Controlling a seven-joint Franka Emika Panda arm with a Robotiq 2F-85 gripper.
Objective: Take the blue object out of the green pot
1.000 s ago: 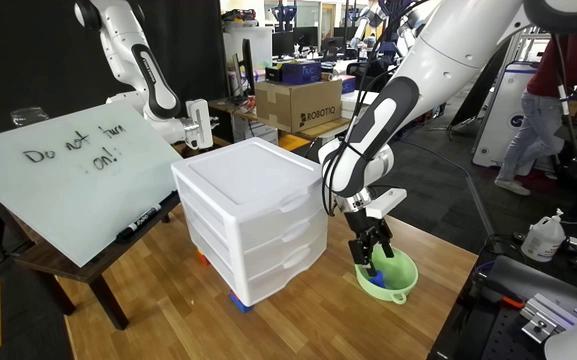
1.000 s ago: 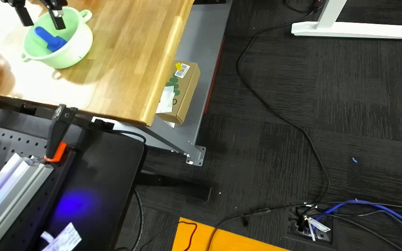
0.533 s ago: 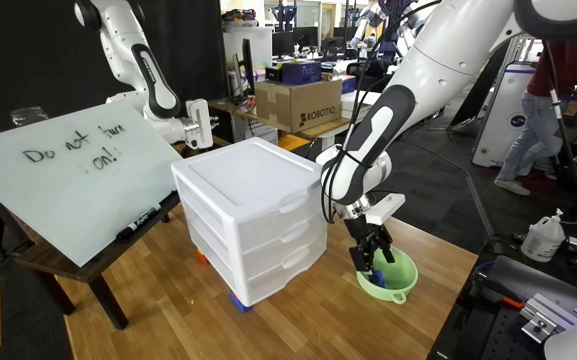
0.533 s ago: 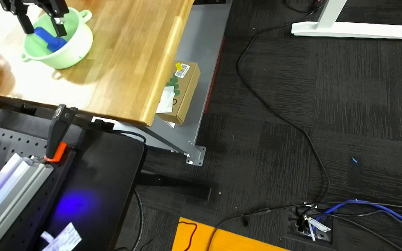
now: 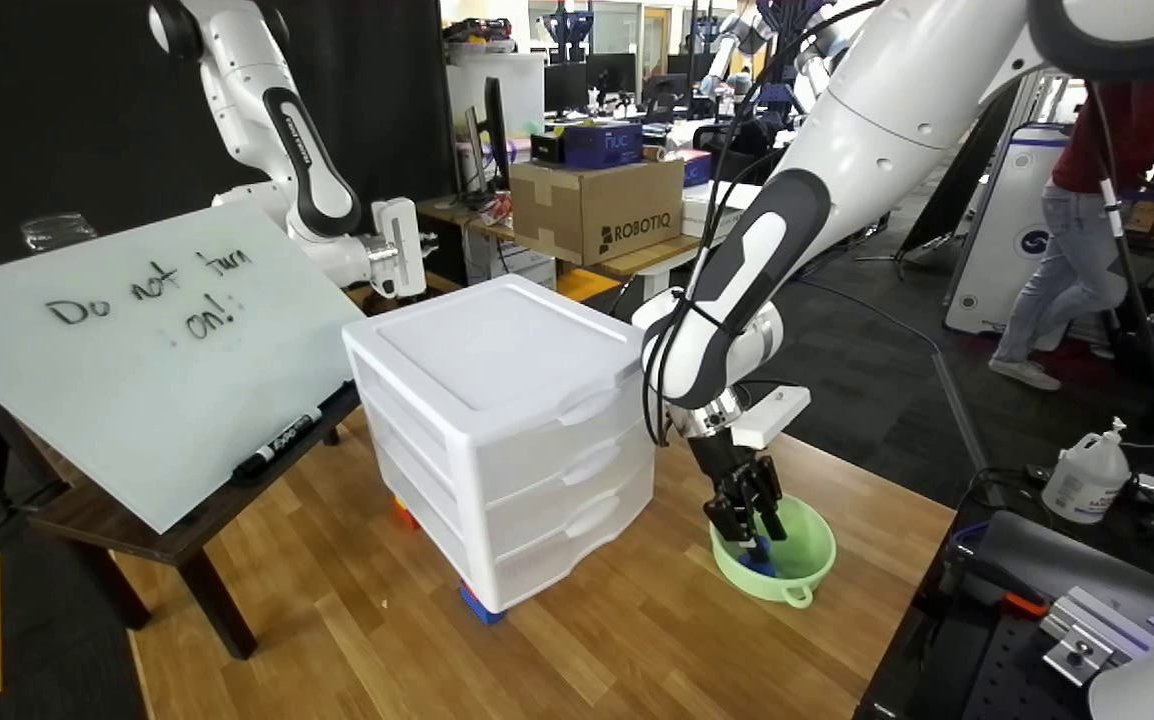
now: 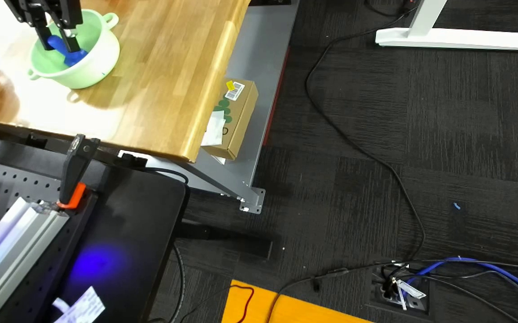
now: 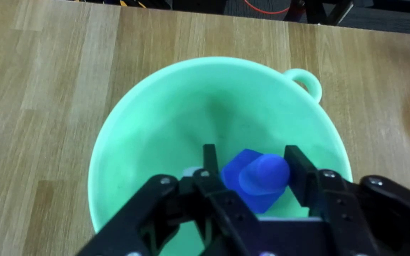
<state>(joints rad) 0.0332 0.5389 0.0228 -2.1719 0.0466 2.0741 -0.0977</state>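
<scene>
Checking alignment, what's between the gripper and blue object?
The wrist view shows only the green pot between one finger and the blue object; the other finger may touch it.

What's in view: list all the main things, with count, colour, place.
table: 1, brown, in every view
green pot: 1, pale green, on table
blue object: 1, blue, inside green pot
drawer unit: 1, white, centre in an exterior view
board: 1, pale, left of drawer unit
second arm: 1, mostly white, behind board
Robotiq carton: 1, brown, behind drawer unit
pump bottle: 1, white, right of table
person: 1, red top, background
robot arm: 1, mostly white, above table
gripper: 1, black, open, astride blue object
</scene>
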